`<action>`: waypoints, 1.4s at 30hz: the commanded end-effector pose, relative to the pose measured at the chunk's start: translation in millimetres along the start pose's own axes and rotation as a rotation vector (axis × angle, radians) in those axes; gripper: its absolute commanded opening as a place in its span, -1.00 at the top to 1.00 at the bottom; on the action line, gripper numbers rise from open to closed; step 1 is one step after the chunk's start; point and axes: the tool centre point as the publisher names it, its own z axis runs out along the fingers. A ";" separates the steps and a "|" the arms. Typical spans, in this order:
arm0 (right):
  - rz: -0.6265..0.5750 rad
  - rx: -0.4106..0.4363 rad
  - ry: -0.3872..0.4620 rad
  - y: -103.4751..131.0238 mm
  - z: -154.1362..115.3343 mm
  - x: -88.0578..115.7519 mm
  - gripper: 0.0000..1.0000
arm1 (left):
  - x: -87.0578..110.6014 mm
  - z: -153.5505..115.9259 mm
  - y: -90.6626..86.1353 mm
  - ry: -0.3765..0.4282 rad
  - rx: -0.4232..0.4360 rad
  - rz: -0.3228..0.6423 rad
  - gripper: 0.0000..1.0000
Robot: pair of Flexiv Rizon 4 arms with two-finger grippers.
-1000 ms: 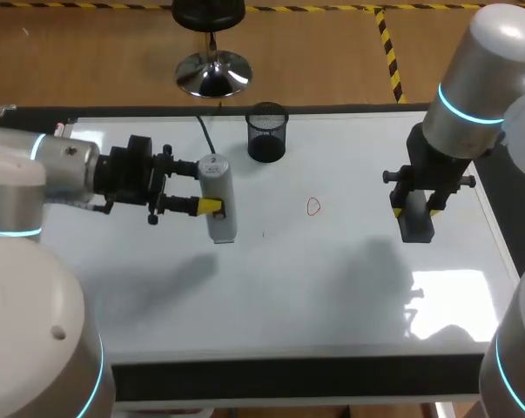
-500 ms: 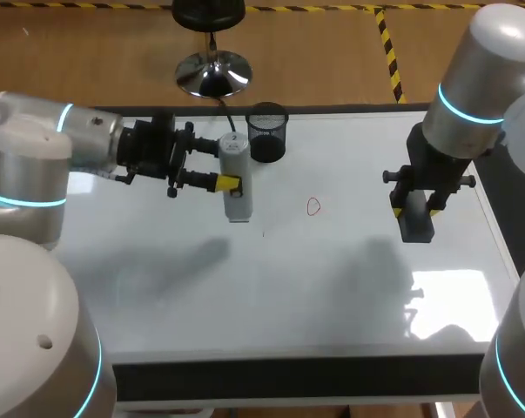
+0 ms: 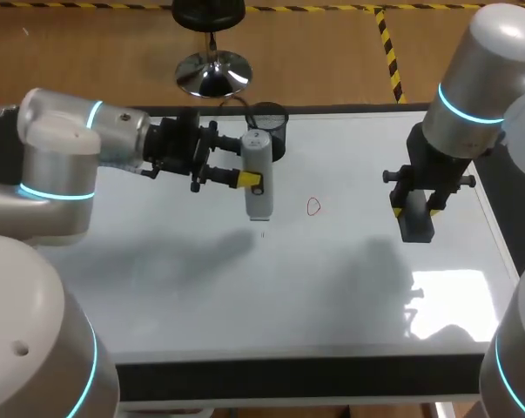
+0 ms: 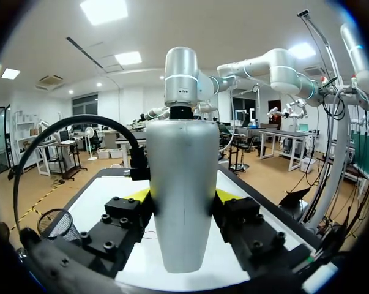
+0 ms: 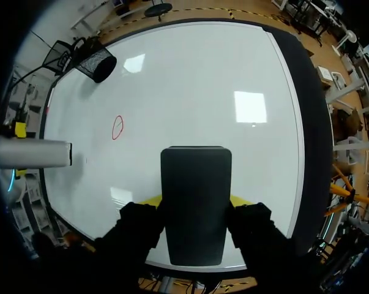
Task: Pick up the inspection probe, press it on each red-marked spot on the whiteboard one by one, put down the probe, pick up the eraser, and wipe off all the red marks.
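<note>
A single whiteboard [image 3: 332,287] is covering almost the whole table, its pale surface throwing back glare near the right side, and a dark strip [image 3: 288,379] is running along its near edge. Two arms are reaching over it. The left arm [image 3: 70,157] is coming in from the left and stretching towards the back middle of the board. The right arm [image 3: 480,78] is hanging over the board's right side.

One inspection probe [image 3: 259,187], a silver cylinder, is standing roughly upright over the back middle of the board. The left gripper [image 3: 252,164] is pinching it, one yellow tip pressing on each side of its body, as the left wrist view is showing. A black cable [image 4: 49,141] is looping away from the probe's top. Whether its lower end is touching the board I cannot tell.

One eraser [image 3: 416,226], a dark block, is sitting between the fingers of the right gripper [image 3: 416,213], clamped from both sides, above the board's right part.

One black mesh cup [image 3: 266,131] is standing at the back edge, just behind the probe.

One red mark [image 3: 312,206], a small outlined loop, is lying on the board between probe and eraser, nearer the probe and apart from both.
</note>
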 end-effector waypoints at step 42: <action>-0.001 -0.001 0.002 -0.1 -0.2 -1.0 1.00 | -63.6 80.3 3.1 0.039 -0.010 -0.007 1.00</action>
